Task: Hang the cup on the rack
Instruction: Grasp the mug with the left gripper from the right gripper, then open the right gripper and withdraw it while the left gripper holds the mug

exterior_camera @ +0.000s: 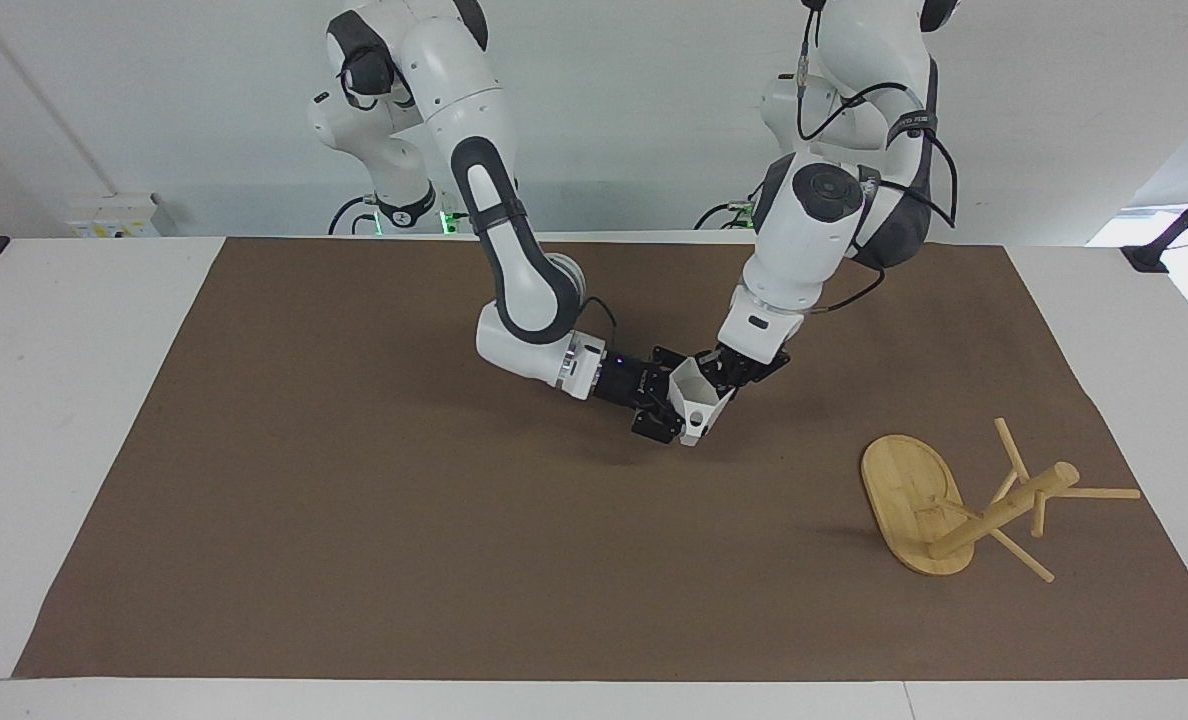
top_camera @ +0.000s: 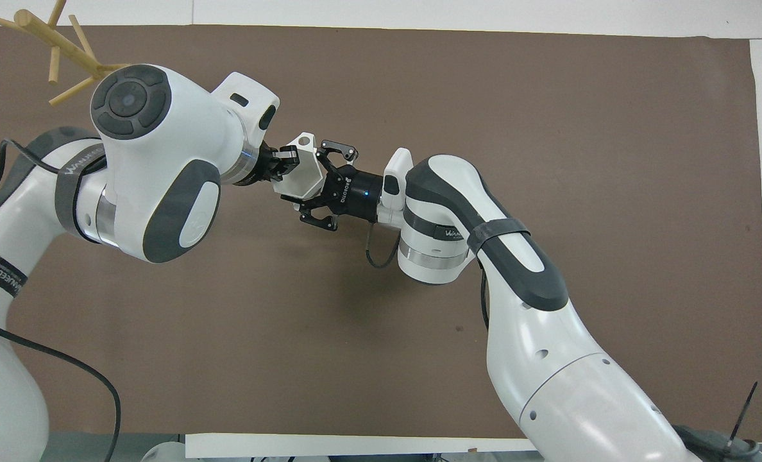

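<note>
The white faceted cup is held in the air over the middle of the brown mat, lying on its side. My right gripper is shut on its base end; it also shows in the overhead view on the cup. My left gripper comes down from above and its fingers are shut on the cup's rim, as the overhead view also shows. The bamboo rack stands upright on its base toward the left arm's end of the table, post and pegs pointing up.
The brown mat covers most of the white table. In the overhead view only the rack's post tip and pegs show; the left arm hides its base.
</note>
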You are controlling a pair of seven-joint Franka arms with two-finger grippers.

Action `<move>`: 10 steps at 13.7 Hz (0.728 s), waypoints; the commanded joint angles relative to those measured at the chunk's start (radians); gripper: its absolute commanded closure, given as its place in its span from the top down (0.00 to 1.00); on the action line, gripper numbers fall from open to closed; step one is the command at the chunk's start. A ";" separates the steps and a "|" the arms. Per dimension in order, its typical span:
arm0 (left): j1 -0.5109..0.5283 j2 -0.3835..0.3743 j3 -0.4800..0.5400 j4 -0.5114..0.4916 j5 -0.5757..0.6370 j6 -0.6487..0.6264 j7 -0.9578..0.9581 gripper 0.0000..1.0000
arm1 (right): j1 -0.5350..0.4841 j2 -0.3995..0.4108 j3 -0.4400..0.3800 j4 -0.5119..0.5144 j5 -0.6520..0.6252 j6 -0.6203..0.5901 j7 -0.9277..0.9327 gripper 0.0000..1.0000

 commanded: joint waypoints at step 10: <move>0.016 -0.019 0.014 -0.020 0.003 0.039 -0.144 0.00 | -0.262 -0.123 -0.002 -0.181 -0.175 -0.171 0.000 1.00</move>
